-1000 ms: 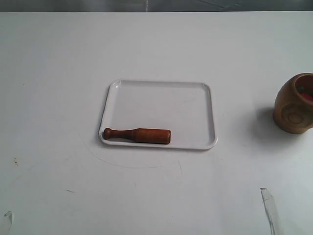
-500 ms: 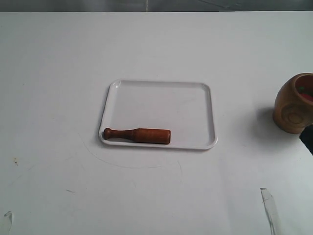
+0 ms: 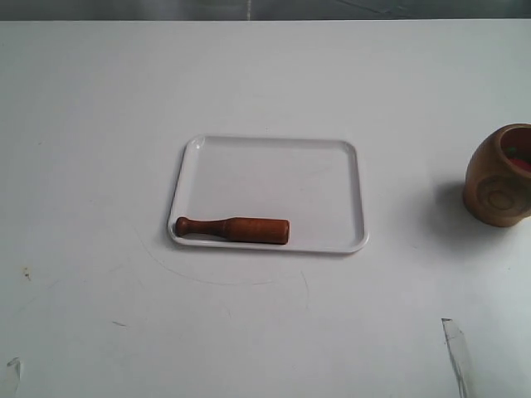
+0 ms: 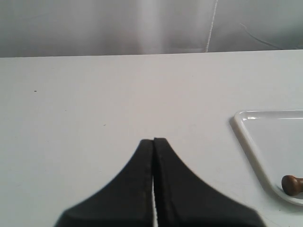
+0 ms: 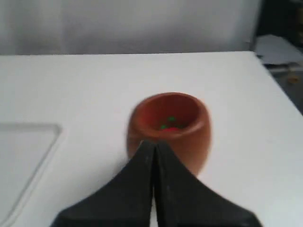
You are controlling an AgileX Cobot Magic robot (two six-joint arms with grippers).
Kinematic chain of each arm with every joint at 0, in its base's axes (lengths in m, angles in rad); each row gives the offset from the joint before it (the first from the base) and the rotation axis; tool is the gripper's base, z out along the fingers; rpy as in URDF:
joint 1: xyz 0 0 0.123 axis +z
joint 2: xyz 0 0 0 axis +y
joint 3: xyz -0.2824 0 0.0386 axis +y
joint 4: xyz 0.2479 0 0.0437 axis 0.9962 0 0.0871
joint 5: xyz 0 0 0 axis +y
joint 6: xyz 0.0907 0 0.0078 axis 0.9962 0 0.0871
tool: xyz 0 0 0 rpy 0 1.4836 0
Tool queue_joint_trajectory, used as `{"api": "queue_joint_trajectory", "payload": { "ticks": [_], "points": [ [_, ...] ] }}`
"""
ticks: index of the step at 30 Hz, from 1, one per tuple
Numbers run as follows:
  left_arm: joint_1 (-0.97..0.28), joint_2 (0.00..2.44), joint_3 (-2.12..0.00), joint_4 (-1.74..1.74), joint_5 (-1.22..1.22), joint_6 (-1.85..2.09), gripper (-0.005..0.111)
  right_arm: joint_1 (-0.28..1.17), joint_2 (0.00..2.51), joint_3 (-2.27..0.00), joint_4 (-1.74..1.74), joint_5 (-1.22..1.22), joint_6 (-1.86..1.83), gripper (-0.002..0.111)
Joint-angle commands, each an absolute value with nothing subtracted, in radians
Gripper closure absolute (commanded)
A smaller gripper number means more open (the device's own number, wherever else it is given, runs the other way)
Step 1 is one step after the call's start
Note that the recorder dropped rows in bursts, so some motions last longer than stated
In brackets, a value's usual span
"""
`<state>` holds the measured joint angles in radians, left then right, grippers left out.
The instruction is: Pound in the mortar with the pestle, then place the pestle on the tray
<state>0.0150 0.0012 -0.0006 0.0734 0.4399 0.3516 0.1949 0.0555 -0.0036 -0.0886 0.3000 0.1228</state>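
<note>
The dark reddish-brown pestle (image 3: 233,229) lies flat along the near edge of the white tray (image 3: 274,178), knob end to the left. The light-brown mortar (image 3: 500,176) stands at the right edge of the table, with red and green bits inside (image 5: 169,124). Neither arm shows in the exterior view. My left gripper (image 4: 154,140) is shut on nothing above bare table, with the tray corner (image 4: 246,124) and the pestle knob (image 4: 292,184) off to one side. My right gripper (image 5: 155,143) is shut and empty, its tips in front of the mortar (image 5: 189,137).
The white table (image 3: 99,124) spreads wide around the tray. A strip of clear tape (image 3: 459,352) lies at the near right, and a smaller scrap (image 3: 12,369) at the near left. The table's edge (image 5: 279,90) runs just beyond the mortar in the right wrist view.
A dark part of the right arm showed at the right edge below the mortar half a second ago and has left the exterior view. Pestle, tray and mortar have not moved.
</note>
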Motion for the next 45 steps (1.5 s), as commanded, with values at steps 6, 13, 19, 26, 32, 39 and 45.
{"api": "queue_joint_trajectory", "payload": {
  "ticks": [6,13,19,26,32,39,45],
  "points": [
    [0.007,0.000,0.000,0.066,0.437,0.343,0.107,0.073,0.000,0.000,-0.047,0.329,0.116,0.108],
    [0.007,0.000,0.000,0.066,0.437,0.343,0.107,0.149,0.000,0.000,-0.053,0.329,0.100,0.108],
    [0.007,0.000,0.000,0.066,0.437,0.343,0.107,0.150,0.000,0.000,-0.058,0.333,0.098,0.108],
    [0.007,0.000,0.000,0.066,0.437,0.343,0.107,0.150,0.000,0.000,-0.058,0.333,0.098,0.108],
    [0.007,0.000,0.000,0.066,0.437,0.343,0.107,0.150,0.000,0.000,-0.044,0.333,0.100,0.108],
    [0.007,0.000,0.000,0.066,0.437,0.343,0.107,0.150,0.000,0.000,-0.042,0.333,0.100,0.108],
    [0.007,0.000,0.000,0.066,0.437,0.343,0.107,0.150,0.000,0.000,-0.042,0.333,0.100,0.108]
  ]
}}
